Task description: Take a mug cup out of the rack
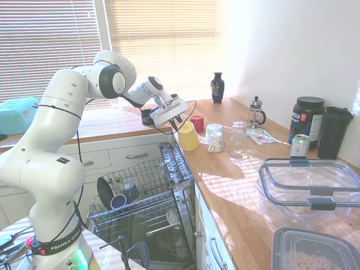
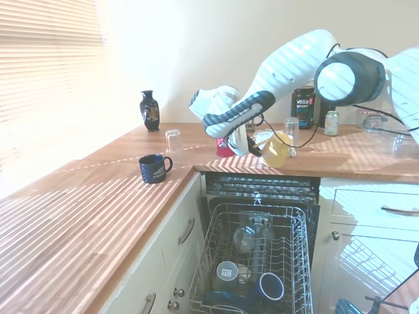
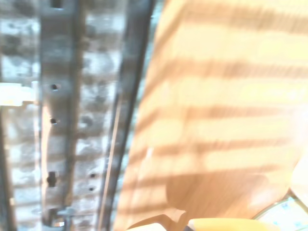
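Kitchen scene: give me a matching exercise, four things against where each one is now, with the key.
Things:
1. pale-yellow mug
2. dark navy mug
3. small red cup
4. vase

Places:
A. standing by the wall at the far end of the counter
B. on the counter just behind the gripper
C. held in the gripper above the counter edge
D. alone on the counter near the window

Pairs: 1-C, 2-D, 3-B, 4-A

Window: slatted blinds (image 1: 50, 45), sun streaming through
Worktop: wooden countertop (image 2: 78, 209), striped with light
Wall: plain white (image 1: 292, 50)
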Available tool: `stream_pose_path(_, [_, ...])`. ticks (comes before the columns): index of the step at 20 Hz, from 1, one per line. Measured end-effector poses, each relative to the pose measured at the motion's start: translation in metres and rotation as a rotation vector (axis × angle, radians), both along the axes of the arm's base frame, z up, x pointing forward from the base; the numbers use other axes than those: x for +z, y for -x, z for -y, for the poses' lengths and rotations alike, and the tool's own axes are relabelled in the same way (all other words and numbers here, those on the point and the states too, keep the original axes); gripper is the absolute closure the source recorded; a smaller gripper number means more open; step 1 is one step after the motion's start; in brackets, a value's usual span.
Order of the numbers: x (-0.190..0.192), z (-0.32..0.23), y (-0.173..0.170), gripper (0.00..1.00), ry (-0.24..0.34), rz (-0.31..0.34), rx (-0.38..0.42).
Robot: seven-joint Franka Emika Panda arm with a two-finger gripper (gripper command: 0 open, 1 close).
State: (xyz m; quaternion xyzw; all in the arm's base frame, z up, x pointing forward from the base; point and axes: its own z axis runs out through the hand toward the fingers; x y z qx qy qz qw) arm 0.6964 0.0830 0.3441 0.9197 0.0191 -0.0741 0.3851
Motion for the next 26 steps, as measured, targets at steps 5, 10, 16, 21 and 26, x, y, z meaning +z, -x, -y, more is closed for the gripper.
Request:
stream_pose_path(5, [-0.004,0.008,-0.008,1.00,0.003,-0.017,0.014])
stream_pose_path(10, [-0.009,0.009,-0.017,1.00,0.000,-0.023,0.024])
stream_pose_path(16, [-0.018,0.012,-0.024,1.00,-0.009,-0.022,0.025])
stream_pose_path(21, [-0.015,0.018,-0.029,1.00,-0.037,0.001,0.024])
stream_pose_path(26, [-0.018,0.035,-0.033,1.00,-0.062,-0.010,0.018])
